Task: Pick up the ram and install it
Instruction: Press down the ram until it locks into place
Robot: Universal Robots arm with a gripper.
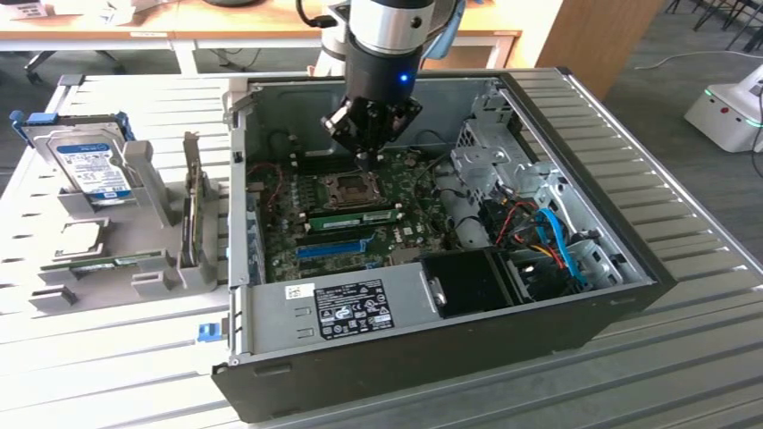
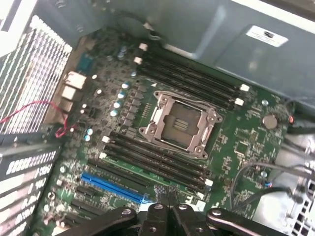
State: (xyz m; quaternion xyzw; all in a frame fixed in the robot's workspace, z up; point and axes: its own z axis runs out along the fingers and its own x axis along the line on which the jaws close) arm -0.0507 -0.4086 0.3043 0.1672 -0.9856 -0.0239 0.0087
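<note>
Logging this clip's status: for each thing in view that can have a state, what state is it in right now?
gripper: shut, holding nothing, above the motherboard.
ram: lying in a memory slot beside the CPU socket; whether fully latched, cannot tell.
CPU socket: no chip or cooler on it, frame down.
computer case: on its side, panel off.
blue expansion slot: unoccupied.
hard drive: upright in a grey holder outside the case.

The exterior view looks down from above into the open computer case [image 1: 573, 295]; the wrist view hangs close over its motherboard [image 2: 236, 142], which both views share.
</note>
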